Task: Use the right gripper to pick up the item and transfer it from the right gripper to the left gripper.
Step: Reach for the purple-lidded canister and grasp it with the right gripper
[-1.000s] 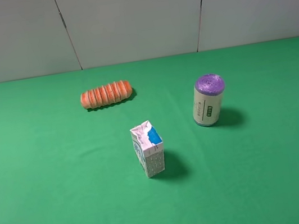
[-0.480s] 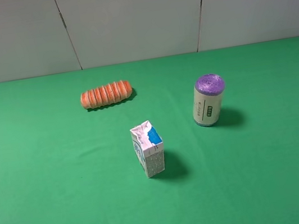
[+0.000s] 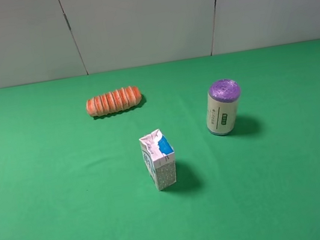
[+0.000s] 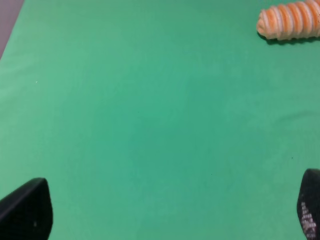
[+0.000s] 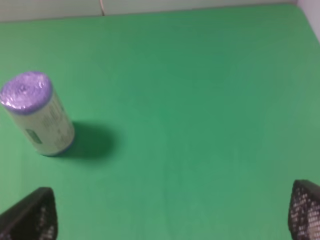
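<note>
The cream canister (image 3: 223,107) with the purple top stood upright on the green cloth (image 3: 49,192), right of the white-and-blue carton (image 3: 159,159), well apart; the right gripper (image 5: 167,215) gaped wide and empty, clear of the canister; the left gripper (image 4: 167,210) stood wide and empty too, far from the orange ridged roll (image 3: 114,101).

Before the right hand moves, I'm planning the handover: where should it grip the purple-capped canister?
Probably grip the canister across its cream side wall, below the middle, coming in level from its right. It stands upright, so the upper half stays free for passing on.
</note>
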You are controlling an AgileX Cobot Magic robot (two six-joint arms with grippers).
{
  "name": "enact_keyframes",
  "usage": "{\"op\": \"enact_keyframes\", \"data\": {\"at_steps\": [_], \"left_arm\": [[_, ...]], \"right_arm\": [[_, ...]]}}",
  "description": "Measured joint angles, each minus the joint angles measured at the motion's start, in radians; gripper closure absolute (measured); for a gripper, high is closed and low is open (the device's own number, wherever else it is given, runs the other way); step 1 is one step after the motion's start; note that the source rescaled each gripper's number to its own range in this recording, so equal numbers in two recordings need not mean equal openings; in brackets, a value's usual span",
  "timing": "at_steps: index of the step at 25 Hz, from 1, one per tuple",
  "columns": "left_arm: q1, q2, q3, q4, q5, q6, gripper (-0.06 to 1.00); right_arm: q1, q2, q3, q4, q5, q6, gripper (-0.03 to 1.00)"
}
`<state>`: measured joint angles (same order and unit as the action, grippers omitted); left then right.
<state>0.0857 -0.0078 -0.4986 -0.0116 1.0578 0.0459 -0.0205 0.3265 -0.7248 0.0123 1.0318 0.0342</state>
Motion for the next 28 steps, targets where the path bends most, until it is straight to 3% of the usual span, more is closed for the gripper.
{"op": "enact_keyframes", "data": {"at_steps": [5,14,28], "left_arm": [[0.0,0.0,0.0,0.0,0.0,0.0,0.01],[0.0,0.0,0.0,0.0,0.0,0.0,0.01],[0.0,0.0,0.0,0.0,0.0,0.0,0.01]], "right_arm": [[0.049,0.22,-0.124,0.038,-0.028,-0.017,-0.03],[0.251,0.605,-0.292,0.019,-0.034,-0.022,-0.03],[0.401,1.129,-0.623,-0.006,0.08,-0.034,-0.03]]}}
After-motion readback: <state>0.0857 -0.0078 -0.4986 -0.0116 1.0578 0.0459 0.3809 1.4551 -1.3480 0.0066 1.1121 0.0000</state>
